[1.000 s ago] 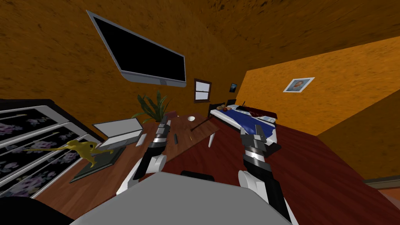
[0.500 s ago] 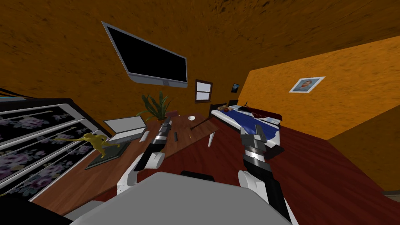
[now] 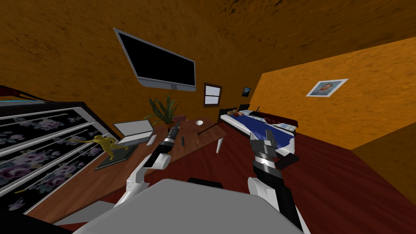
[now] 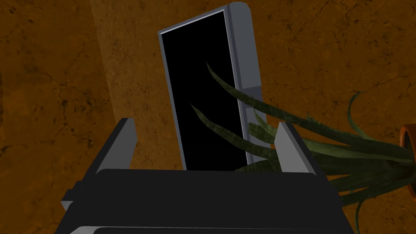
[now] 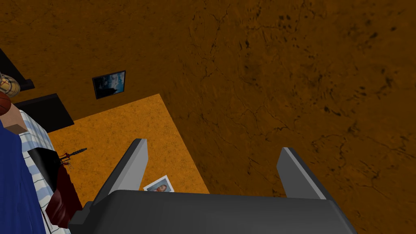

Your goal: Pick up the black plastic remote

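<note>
The black remote (image 3: 183,141) lies as a small dark bar on the wooden desk (image 3: 122,170), near the desk's middle. My left gripper (image 3: 176,127) hangs over the desk just left of the remote and slightly beyond it, apart from it. In the left wrist view this gripper (image 4: 203,148) is open, with nothing between its fingers (image 4: 120,142). It points at the wall screen (image 4: 203,93) and the plant's leaves (image 4: 325,142). My right gripper (image 3: 269,135) is raised over the floor towards the bed. It is open (image 5: 213,170) and holds nothing.
On the desk are a laptop (image 3: 134,132), a small white bar (image 3: 150,140), a potted plant (image 3: 164,110), a white bowl (image 3: 199,122), a dark stick (image 3: 208,129) and a yellow figure (image 3: 106,144) on a dark slab. A flowered cabinet (image 3: 36,150) stands left; a bed (image 3: 264,122) right.
My view has shifted: the screen, laptop and yellow figure have slid right in the picture. My left arm has stretched further out over the desk. The right arm holds still.
</note>
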